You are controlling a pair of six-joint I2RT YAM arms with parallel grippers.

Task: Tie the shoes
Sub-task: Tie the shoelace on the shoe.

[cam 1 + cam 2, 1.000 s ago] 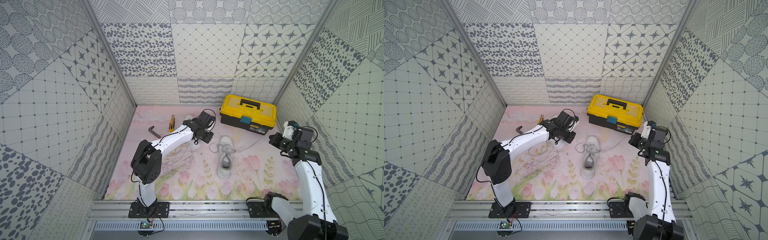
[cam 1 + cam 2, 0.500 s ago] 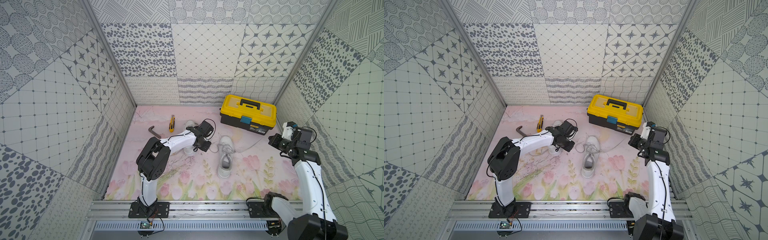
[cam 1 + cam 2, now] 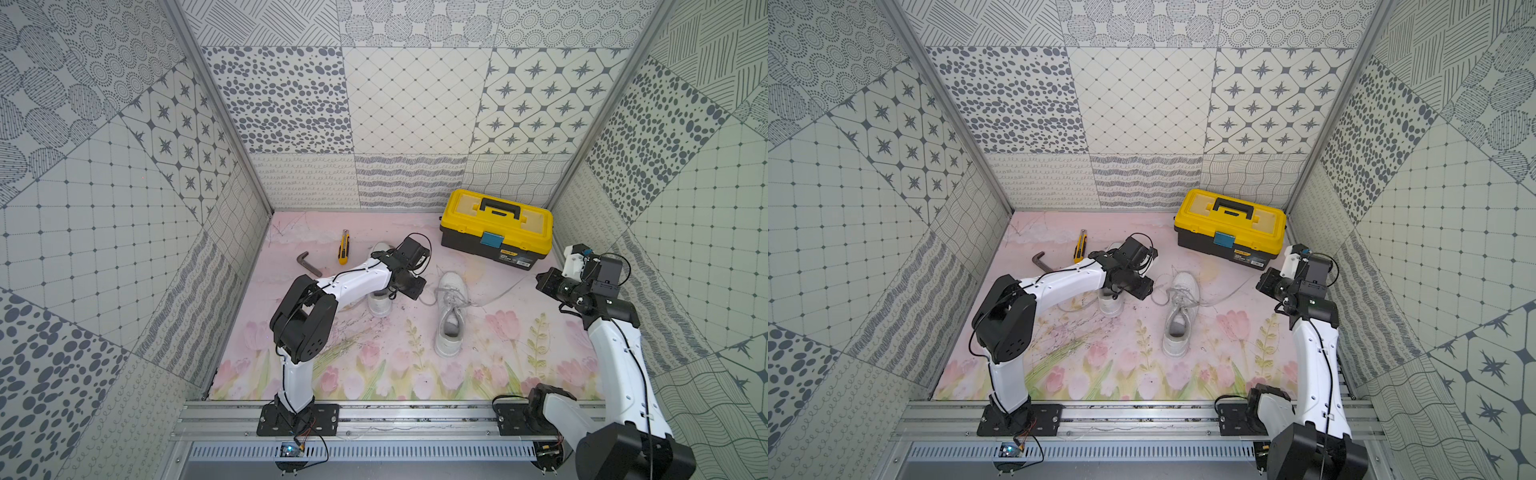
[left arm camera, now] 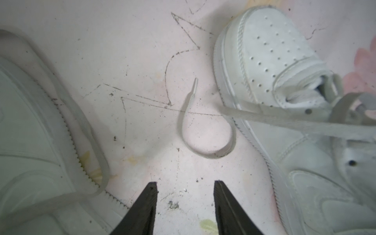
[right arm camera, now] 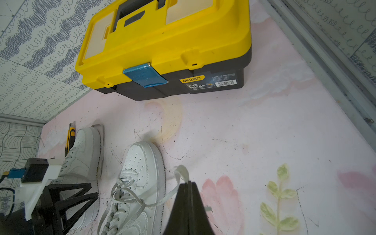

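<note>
— What do we have nearest?
— One shoe [image 3: 451, 316] lies mid-mat [image 3: 374, 365], toe pointing away. Our right gripper [image 5: 187, 183] is pinched tight on its lace [image 5: 181, 169].
— And our left gripper [image 4: 185, 184]?
— Jaws parted, empty, low between that shoe and the other shoe [image 3: 380, 305], set slightly farther back. Farthest stands the toolbox [image 3: 496, 232].
</note>
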